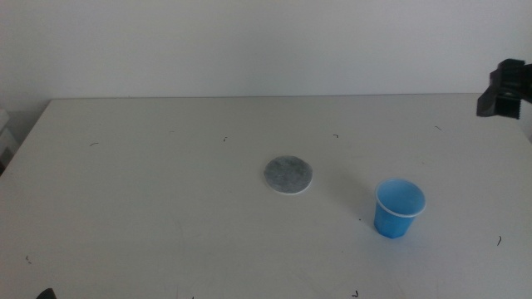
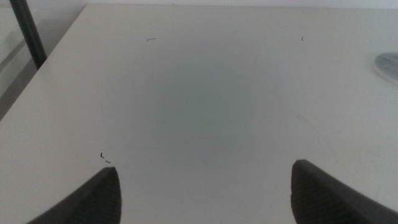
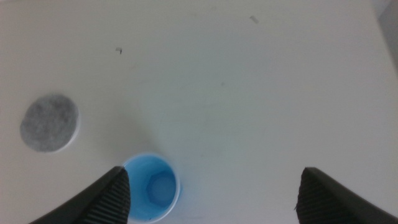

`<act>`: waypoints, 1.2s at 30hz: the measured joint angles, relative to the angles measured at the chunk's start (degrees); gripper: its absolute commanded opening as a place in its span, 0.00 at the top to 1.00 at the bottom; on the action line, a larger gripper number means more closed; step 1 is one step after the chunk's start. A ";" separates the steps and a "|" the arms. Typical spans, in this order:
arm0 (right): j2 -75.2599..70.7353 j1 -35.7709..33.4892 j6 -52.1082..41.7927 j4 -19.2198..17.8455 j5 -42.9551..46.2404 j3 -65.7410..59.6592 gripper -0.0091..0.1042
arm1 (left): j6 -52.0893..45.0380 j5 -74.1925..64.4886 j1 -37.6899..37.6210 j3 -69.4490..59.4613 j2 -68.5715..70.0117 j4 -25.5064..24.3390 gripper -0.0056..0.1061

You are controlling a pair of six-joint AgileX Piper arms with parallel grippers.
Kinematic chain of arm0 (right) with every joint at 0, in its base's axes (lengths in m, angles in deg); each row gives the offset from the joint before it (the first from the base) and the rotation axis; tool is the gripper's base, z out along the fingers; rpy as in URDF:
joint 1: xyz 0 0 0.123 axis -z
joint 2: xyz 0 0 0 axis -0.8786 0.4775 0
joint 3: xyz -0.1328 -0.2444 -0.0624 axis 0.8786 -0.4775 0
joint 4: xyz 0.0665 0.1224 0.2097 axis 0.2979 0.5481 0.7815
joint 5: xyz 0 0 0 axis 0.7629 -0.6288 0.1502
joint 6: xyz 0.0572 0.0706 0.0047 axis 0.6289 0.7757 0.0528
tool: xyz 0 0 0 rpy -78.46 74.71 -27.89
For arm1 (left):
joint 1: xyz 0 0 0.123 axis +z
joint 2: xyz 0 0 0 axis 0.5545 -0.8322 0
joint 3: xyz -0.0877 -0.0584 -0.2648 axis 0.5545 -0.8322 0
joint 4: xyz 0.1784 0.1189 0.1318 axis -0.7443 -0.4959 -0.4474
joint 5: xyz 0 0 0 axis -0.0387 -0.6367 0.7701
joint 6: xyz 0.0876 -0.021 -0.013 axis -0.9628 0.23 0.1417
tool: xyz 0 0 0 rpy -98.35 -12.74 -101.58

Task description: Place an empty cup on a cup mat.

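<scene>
Nothing of the task looks done yet: the blue plastic cup [image 1: 400, 208] stands upright and empty on the white table [image 1: 150, 191], well apart from the grey cup mat [image 1: 288, 175], at about four o'clock from it in the middle view. Neither gripper touches anything. The right gripper [image 3: 211, 199] hangs above the table with its jaws spread wide and holding nothing; the cup sits just by one jaw rather than between the two, so it must first be centred, grasped, carried over and set down on the mat. The left gripper [image 2: 205, 193] waits over bare table at the near left, jaws likewise spread and empty, with only the mat's edge showing in its view. By count: one cup, one cup mat, two grippers, one table.
</scene>
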 measured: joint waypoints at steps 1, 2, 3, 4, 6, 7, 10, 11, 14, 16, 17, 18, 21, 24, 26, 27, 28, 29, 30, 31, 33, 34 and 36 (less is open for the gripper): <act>0.90 -0.78 0.29 0.00 -0.09 0.00 0.09 | 0.00 0.00 0.00 0.00 0.00 0.00 0.01; 1.86 -1.51 0.43 0.00 -0.25 0.00 0.09 | 0.00 0.00 0.00 0.00 0.00 0.00 0.01; 2.85 -2.17 0.54 0.00 -0.44 0.00 0.09 | 0.00 0.00 0.00 0.00 0.00 0.00 0.01; 3.63 -2.64 0.56 0.00 -0.71 0.00 0.09 | 0.00 0.00 0.00 0.00 0.00 0.00 0.01; 5.66 -3.60 0.56 0.04 -1.27 0.00 0.09 | 0.00 0.00 0.00 0.00 0.00 0.00 0.01; 6.49 -3.95 0.56 0.04 -1.58 0.00 0.09 | 0.00 0.00 0.00 0.00 0.00 0.00 0.01; 9.37 -5.17 0.56 0.04 -1.95 0.00 0.09 | 0.00 0.00 0.00 0.00 0.00 0.00 0.01; 10.33 -5.64 0.56 0.04 -1.95 0.00 0.09 | 0.00 0.00 0.00 0.00 0.00 0.00 0.01; 13.10 -6.83 0.56 1.13 -1.95 0.00 0.09 | 0.00 0.00 0.00 0.00 0.00 0.00 0.01; 14.75 -7.33 0.56 1.81 -1.90 0.00 0.09 | 0.00 0.00 0.00 0.00 0.00 0.00 0.01; 15.67 -7.46 0.56 2.23 -1.90 0.00 0.09 | 0.00 0.00 0.00 0.00 0.00 0.00 0.01; 16.64 -7.45 0.56 2.47 -1.90 0.00 0.09 | 0.00 0.00 0.00 0.00 0.00 0.00 0.01; 19.40 -7.45 0.56 2.53 -1.77 0.00 0.10 | 0.00 0.00 0.00 0.00 0.00 0.00 0.01; 22.32 -7.45 0.56 2.57 -1.50 0.00 0.13 | 0.00 0.00 0.00 0.00 0.00 0.00 0.01; 24.14 -7.45 0.56 2.57 -1.44 0.00 0.15 | 0.00 0.00 0.00 0.00 0.00 0.00 0.01; 25.18 -7.45 0.56 2.57 -1.28 0.00 0.16 | 0.00 0.00 0.00 0.00 0.00 0.00 0.01; 25.99 -7.45 0.56 2.57 -1.01 0.00 0.17 | 0.00 0.00 0.00 0.00 0.00 0.00 0.01; 27.02 -7.45 0.56 2.57 -0.54 0.00 0.19 | 0.00 0.00 0.00 0.00 0.00 0.00 0.01; 28.03 -7.45 0.56 2.57 -0.07 0.00 0.20 | 0.00 0.00 0.00 0.00 0.00 0.00 0.01; 28.98 -7.45 0.56 2.57 0.32 0.00 0.22 | 0.00 0.00 0.00 0.00 0.00 0.00 0.01; 30.70 -7.45 0.56 2.57 1.19 0.00 0.26 | 0.00 0.00 0.00 0.00 0.00 0.00 0.01; 31.35 -7.45 0.56 2.57 1.60 0.00 0.28 | 0.00 0.00 0.00 0.00 0.00 0.00 0.01; 32.74 -7.45 0.56 2.57 2.36 0.00 0.37 | 0.00 0.00 0.00 0.00 0.00 0.00 0.01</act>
